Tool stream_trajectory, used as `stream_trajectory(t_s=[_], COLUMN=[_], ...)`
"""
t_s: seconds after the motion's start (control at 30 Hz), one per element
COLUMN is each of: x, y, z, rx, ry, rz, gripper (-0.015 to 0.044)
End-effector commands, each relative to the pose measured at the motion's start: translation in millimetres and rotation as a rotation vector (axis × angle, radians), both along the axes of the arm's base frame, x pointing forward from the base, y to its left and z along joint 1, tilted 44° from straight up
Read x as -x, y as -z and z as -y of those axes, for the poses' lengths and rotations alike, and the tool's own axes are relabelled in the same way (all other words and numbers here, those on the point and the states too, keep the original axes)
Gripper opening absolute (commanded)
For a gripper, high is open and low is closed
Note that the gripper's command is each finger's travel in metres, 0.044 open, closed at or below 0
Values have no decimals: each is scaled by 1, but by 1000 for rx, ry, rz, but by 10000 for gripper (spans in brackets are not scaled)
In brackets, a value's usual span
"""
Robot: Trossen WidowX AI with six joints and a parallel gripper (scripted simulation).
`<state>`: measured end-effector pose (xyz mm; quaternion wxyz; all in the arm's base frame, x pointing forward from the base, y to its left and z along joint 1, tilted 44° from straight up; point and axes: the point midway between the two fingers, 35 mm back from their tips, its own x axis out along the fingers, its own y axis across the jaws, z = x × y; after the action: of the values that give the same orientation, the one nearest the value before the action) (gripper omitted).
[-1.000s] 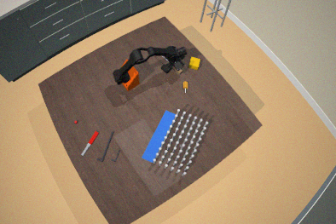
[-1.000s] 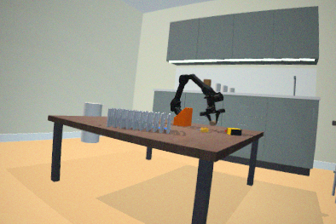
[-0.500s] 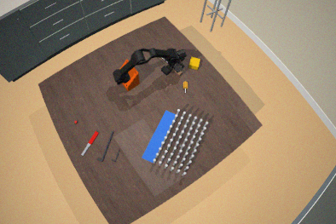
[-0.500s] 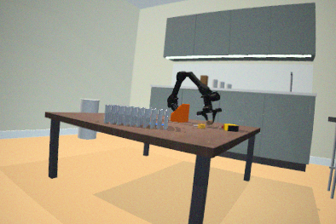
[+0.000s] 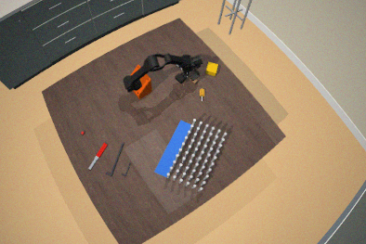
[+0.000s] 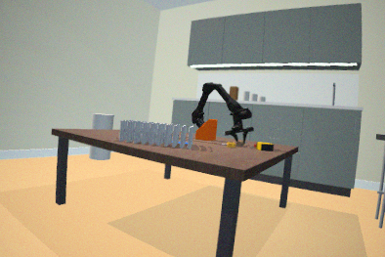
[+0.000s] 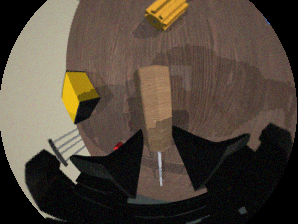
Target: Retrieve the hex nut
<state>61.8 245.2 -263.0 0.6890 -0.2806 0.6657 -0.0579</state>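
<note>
at the twelve-to-six centreline of the wrist view, the claw (image 5: 188, 77) (image 6: 240, 140) (image 7: 157, 131) is gripping a wooden-handled tool (image 5: 195, 81) (image 7: 156, 95), probably for reaching. toward six o'clock from it, overhead, spacers (image 5: 197, 154) (image 6: 159, 134) are standing, presumably hiding the unseen nut; blue tape (image 5: 173, 149) (image 6: 184, 143) is lying along their nine-o'clock side, awaiting it.
</note>
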Motion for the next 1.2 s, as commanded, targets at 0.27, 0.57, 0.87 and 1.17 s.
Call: stream_trajectory(t_s=[0.27, 0.57, 0.87, 1.17], x=[0, 11, 13, 13], y=[0, -42, -52, -52], z=[-1, -40, -47, -47], rx=[0, -2, -2, -2], ry=[0, 0, 0, 0], rz=[0, -1, -2, -2], gripper=[315, 440, 440, 440])
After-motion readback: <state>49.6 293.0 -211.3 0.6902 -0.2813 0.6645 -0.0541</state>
